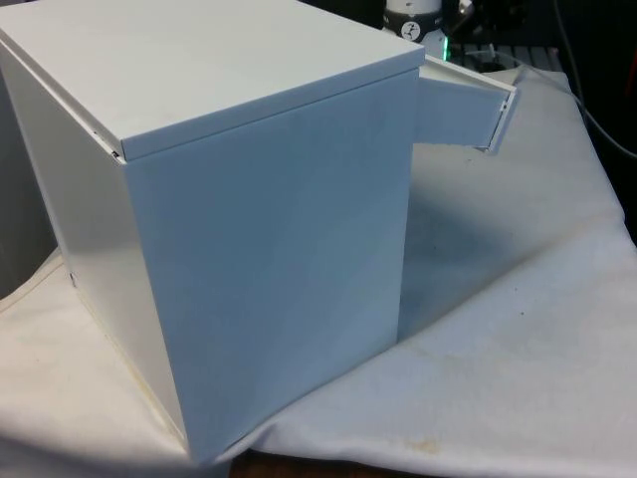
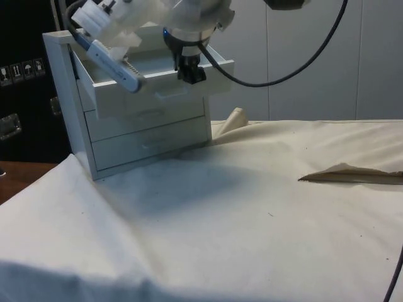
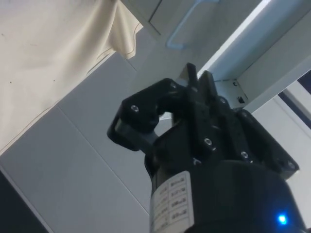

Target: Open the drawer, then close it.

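The chest of drawers (image 2: 135, 100) is stood at the far end of the cloth-covered table (image 2: 264, 220), its plain back and side turned to the front view, so the work is read mainly from the side view. The top drawer (image 2: 157, 78) is seen pulled well out of the chest, while the two lower drawers are left flush; in the front view the drawer's front panel (image 1: 468, 110) is seen projecting past the chest's corner on the front view's right.

The gripper (image 2: 190, 70) is held pointing down at the drawer's front edge, apparently closed on the front panel. That placement is judged to suit a push back into the chest, the opening half of the task appearing done. In the wrist view the fingers (image 3: 197, 90) are seen nearly closed, apparently with the thin edge of the drawer's front panel between them, and a drawer handle (image 3: 187, 24) is seen just beyond them, not gripped.
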`<state>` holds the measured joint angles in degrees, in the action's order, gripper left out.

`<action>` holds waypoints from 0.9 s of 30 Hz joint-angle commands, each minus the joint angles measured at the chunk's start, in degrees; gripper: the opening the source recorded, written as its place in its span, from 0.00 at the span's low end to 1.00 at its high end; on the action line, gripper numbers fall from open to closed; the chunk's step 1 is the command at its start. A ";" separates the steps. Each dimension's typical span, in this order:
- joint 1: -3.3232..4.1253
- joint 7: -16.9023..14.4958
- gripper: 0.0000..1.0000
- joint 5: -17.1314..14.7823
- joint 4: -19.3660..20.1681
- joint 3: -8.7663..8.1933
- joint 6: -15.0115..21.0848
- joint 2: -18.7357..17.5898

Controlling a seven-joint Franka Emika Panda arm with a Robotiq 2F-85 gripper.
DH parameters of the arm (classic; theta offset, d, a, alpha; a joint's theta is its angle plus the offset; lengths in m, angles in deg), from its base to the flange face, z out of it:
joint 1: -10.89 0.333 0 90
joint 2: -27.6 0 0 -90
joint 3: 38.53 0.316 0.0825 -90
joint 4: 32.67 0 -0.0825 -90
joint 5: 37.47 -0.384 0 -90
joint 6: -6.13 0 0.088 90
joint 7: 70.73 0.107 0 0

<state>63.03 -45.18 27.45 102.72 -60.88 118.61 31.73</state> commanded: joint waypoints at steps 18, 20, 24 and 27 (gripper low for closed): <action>0.00 0.34 1.00 -0.29 -0.29 0.23 0.00 -0.46; 0.00 0.80 1.00 -0.40 -0.57 0.23 0.34 -1.38; -0.11 2.41 1.00 0.00 -0.69 0.17 1.26 -3.27; -0.17 3.78 1.00 0.40 -0.92 0.06 2.12 -4.93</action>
<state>62.97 -42.08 27.51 102.15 -60.71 119.87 27.94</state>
